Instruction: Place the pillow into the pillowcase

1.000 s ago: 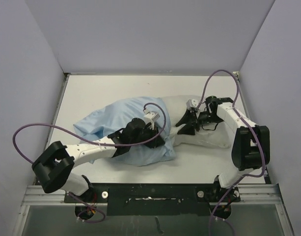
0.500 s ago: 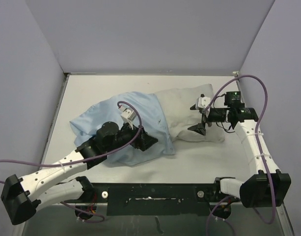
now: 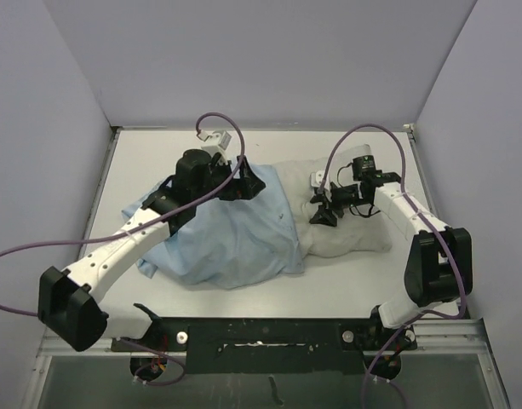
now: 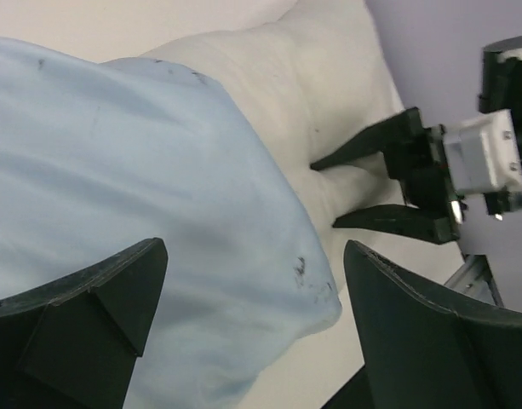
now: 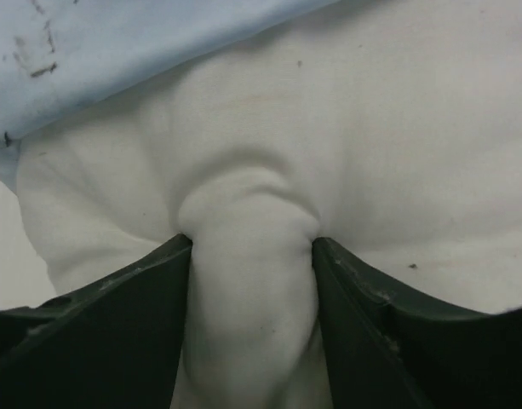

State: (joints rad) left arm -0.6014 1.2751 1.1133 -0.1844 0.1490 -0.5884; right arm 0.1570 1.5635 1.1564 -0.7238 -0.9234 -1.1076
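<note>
The thin, wrinkly light-blue fabric pillowcase (image 3: pixel 231 243) is lying mid-table toward the left edge of the tabletop (image 3: pixel 346 285), covering one end of the plump off-white fabric pillow (image 3: pixel 358 239) (its other end is sticking out toward the right edge). The right gripper (image 5: pixel 252 247) is pinching a fold of bare pillow fabric; farther back, the left gripper (image 4: pixel 254 256) is hanging over the pillowcase, fingers spread wide.

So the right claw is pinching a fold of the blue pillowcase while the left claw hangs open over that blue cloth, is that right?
Not quite. The right gripper is pinching a fold of the off-white pillow, not the blue pillowcase; the right wrist view shows this plainly. The rest holds: the left gripper hangs open over the pillowcase.
</note>
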